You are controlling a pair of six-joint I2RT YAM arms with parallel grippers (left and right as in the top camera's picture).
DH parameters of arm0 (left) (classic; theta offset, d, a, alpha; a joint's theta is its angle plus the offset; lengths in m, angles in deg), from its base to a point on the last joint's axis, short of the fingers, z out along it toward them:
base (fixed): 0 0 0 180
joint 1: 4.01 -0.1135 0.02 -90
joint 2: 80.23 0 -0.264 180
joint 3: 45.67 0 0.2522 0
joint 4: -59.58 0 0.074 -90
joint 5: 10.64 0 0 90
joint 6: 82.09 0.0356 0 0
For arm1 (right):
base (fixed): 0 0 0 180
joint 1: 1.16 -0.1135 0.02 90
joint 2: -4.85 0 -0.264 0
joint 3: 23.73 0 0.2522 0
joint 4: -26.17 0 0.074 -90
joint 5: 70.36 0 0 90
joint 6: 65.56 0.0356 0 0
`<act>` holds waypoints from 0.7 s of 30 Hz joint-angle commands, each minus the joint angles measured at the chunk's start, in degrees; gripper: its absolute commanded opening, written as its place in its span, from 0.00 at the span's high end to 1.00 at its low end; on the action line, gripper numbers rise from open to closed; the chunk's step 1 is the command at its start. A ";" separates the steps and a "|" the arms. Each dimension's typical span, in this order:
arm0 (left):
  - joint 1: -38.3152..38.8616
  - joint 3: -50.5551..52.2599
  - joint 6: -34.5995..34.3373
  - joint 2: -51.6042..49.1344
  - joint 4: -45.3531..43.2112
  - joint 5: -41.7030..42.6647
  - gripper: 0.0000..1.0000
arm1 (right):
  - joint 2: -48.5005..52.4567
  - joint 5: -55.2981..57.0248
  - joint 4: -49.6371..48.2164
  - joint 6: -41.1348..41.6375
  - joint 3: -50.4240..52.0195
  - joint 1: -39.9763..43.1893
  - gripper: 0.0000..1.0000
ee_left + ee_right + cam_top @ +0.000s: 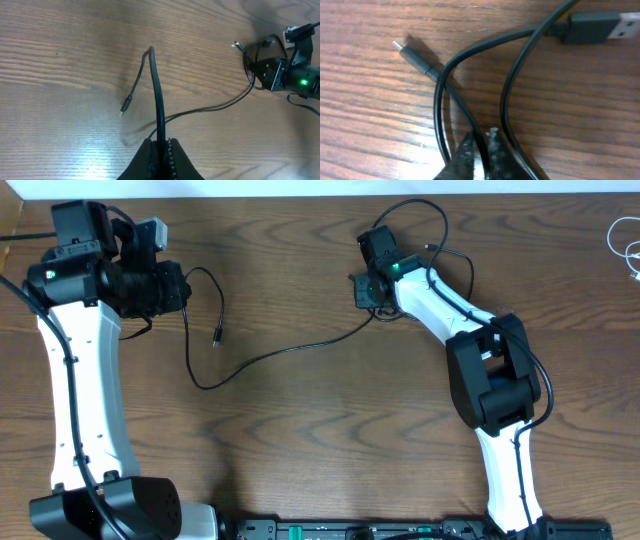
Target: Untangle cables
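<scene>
Overhead shows one white cable (612, 237) at the table's (300, 440) far right edge and a black cable (280, 352) running between the two hands. The left hand (161, 142) and right hand (480, 139) are each fully closed on a black strand. Three plugs (412, 56) show, but I cannot tell how many black cables there are.

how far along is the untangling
Done: the white cable lies apart at the far right edge of the table. In hand: the left gripper and right gripper are each shut on black cable, with one strand spread out between them. Left: loops cross by the USB plug near the right gripper and need separating.
</scene>
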 commanded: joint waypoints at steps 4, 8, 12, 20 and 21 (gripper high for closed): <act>0.04 -0.50 0.48 1.05 0.17 0.98 0.92 | -0.02 0.46 1.84 -1.55 1.14 -0.15 0.99; 0.04 -0.50 -0.17 1.05 0.17 0.96 0.93 | -6.05 2.56 6.54 -2.80 -1.70 0.66 0.99; 0.04 -0.50 -0.76 1.05 0.13 0.96 0.92 | -11.67 2.84 13.66 -3.39 -4.44 1.38 0.99; 0.04 -0.50 -0.76 1.05 0.13 0.96 0.93 | -13.88 6.43 24.76 -1.90 -4.72 -0.24 0.99; 0.04 -0.50 -0.76 1.05 0.13 0.96 0.92 | -13.68 6.78 25.81 -1.92 -4.72 -0.52 0.99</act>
